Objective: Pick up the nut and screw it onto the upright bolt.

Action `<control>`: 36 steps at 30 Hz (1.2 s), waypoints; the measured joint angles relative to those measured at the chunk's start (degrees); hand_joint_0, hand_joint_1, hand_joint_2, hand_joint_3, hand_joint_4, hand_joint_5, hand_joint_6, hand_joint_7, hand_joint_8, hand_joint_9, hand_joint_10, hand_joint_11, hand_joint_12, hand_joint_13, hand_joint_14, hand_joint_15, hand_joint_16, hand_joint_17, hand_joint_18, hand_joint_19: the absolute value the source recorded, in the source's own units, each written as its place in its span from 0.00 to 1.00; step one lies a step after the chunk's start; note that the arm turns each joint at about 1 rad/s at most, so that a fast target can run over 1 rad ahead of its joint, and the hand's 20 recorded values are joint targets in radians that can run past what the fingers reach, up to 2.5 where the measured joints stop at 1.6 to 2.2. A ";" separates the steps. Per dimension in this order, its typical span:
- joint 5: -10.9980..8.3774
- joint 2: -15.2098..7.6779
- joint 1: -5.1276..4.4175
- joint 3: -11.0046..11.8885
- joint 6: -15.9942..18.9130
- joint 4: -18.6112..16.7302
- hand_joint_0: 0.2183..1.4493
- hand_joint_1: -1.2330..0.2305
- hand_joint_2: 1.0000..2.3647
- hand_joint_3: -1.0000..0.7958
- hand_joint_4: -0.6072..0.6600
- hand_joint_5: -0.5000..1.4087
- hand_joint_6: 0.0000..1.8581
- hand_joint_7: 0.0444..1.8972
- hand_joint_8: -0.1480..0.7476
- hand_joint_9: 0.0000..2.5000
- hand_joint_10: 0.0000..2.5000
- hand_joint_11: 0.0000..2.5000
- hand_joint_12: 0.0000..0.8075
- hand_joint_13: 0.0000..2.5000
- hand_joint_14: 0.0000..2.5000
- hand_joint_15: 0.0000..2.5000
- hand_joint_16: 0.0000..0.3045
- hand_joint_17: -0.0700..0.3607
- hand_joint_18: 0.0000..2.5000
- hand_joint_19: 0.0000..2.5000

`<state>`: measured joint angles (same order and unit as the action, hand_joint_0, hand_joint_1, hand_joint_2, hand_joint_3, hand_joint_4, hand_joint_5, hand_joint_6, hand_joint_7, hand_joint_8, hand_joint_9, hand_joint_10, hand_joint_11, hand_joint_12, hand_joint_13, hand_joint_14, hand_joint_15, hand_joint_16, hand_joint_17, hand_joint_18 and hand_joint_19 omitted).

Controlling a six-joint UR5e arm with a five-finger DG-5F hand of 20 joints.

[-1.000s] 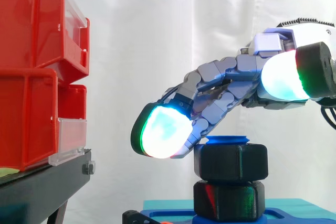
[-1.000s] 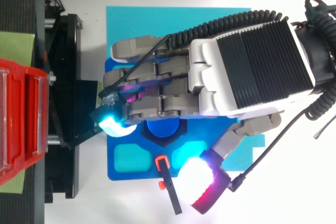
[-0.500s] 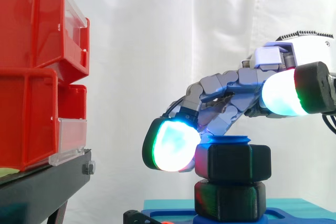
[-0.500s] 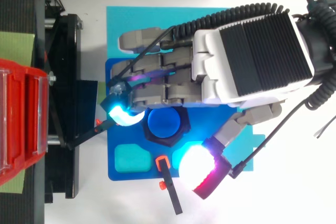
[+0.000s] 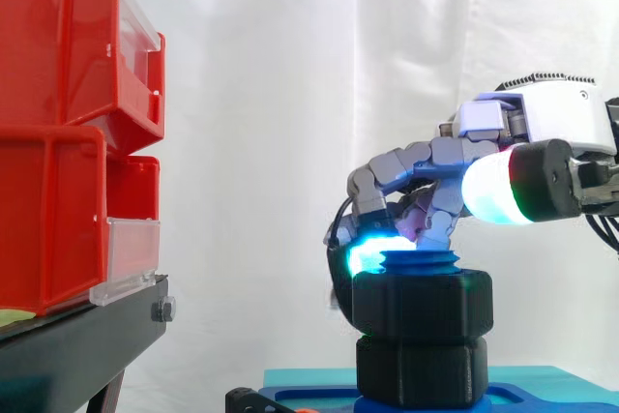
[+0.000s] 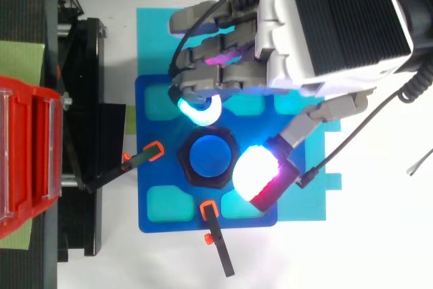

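The black hex nut [image 5: 423, 305] sits on the upright blue bolt [image 6: 208, 156], whose threaded top [image 5: 421, 260] pokes out above it. A second black hex piece [image 5: 421, 369] lies beneath, on the blue fixture plate [image 6: 143, 187]. My hand [image 6: 325, 25] hovers over the far side of the nut with its fingers curled down. A cyan-glowing fingertip [image 6: 199, 109] touches the nut's far upper edge [image 5: 368, 256]. The thumb pad [image 5: 493, 191] floats above the nut's level and is not pressing on it.
Red bins [image 5: 58, 142] are stacked on a black stand [image 5: 77, 345] at the left. The fixture plate rests on a cyan mat [image 6: 155, 38]. Two black levers with orange tips [image 6: 216, 245] [image 6: 128, 164] point at the plate from the near and bin sides.
The hand has moved from the bin side of the nut to the far side, and its fingers have curled from stretched out to bent. The thumb moved closer to the bolt.
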<state>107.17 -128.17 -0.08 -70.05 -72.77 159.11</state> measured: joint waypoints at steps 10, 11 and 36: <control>1.78 0.02 1.24 1.10 0.06 0.08 0.25 0.66 0.00 0.28 0.68 0.24 0.27 0.56 0.47 0.43 0.00 0.00 0.22 0.30 0.00 0.00 0.02 0.20 0.14 0.00; 1.98 0.02 1.27 1.40 0.04 0.12 0.25 0.67 0.00 0.28 0.69 0.23 0.27 0.52 0.46 0.42 0.00 0.00 0.22 0.30 0.00 0.00 0.03 0.20 0.13 0.00; 0.63 -0.01 -2.64 2.58 -0.05 -0.43 0.22 0.72 0.00 0.28 0.63 0.17 0.27 0.27 0.39 0.24 0.00 0.00 0.30 0.13 0.00 0.00 0.07 0.27 0.00 0.00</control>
<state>107.80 -128.17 -2.72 -67.47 -72.82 158.68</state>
